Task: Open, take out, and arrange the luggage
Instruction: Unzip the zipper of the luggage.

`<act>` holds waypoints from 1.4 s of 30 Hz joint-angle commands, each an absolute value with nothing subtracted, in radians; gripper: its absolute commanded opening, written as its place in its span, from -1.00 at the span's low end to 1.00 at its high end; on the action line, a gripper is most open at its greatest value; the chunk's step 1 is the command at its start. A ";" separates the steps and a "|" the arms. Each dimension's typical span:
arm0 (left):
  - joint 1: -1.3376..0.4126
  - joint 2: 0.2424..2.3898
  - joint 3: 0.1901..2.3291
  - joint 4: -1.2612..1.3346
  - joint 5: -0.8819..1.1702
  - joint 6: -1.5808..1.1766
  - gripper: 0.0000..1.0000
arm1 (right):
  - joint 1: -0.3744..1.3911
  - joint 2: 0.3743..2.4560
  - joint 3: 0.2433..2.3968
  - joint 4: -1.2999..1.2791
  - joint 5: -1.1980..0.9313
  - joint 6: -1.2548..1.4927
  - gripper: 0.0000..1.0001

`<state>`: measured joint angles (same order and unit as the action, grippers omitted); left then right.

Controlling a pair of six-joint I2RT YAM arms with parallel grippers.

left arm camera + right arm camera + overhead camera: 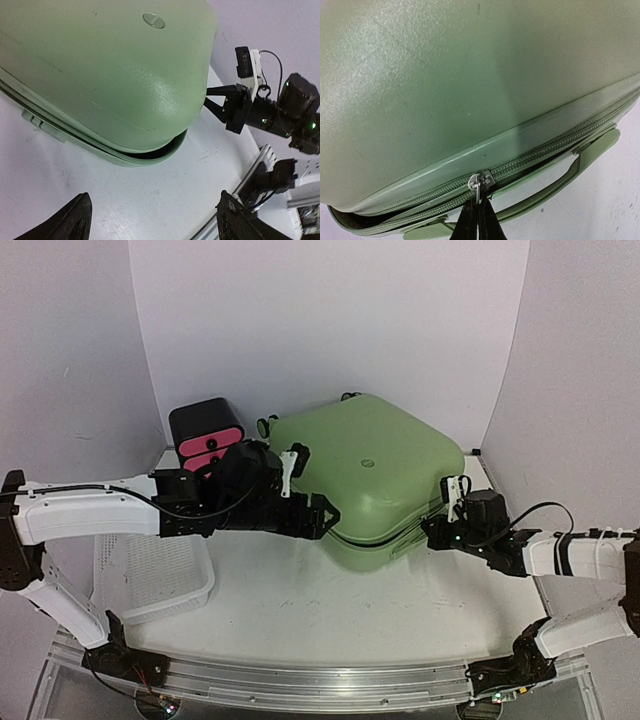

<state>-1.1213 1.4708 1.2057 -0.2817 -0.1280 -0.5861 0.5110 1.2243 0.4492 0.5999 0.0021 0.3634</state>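
The luggage is a large light-green hard-shell suitcase lying flat on the white table. Its zipper seam gapes at the near corner. My left gripper hovers by the suitcase's front left edge, open and empty. In the left wrist view its dark fingertips stand far apart over bare table. My right gripper is at the suitcase's right front edge. It is shut on the metal zipper pull, just below the slider. To the slider's left the zipper lies parted. The green carry handle runs below the seam.
A small black drawer box with pink fronts stands behind the left arm, against the back wall. A white perforated basket sits at the table's left front. White walls close in on three sides. A metal rail runs along the near edge.
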 commanded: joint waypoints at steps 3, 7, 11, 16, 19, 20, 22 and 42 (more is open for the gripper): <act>-1.123 1.561 1.217 -0.228 -0.088 -1.014 0.73 | 0.514 1.186 0.478 0.717 -0.051 0.348 -1.00; -1.121 1.607 1.211 -0.197 -0.117 -1.086 0.66 | 0.515 1.177 0.472 0.718 -0.064 0.349 -1.00; -1.121 1.641 1.207 -0.155 -0.106 -1.141 0.62 | 0.515 1.171 0.468 0.718 -0.074 0.355 -1.00; -1.110 1.658 1.195 -0.127 -0.103 -1.171 0.58 | 0.514 1.166 0.459 0.719 -0.085 0.360 -1.00; -1.098 1.674 1.203 -0.112 -0.095 -1.193 0.57 | 0.515 1.167 0.456 0.720 -0.089 0.360 -1.00; -1.094 1.682 1.209 -0.106 -0.089 -1.199 0.56 | 0.515 1.167 0.455 0.720 -0.091 0.360 -1.00; -1.084 1.696 1.218 -0.095 -0.078 -1.214 0.52 | 0.514 1.170 0.454 0.722 -0.095 0.360 -1.00; -1.063 1.834 1.256 -0.043 0.019 -1.341 -0.03 | 0.515 1.169 0.455 0.730 -0.123 0.367 -1.00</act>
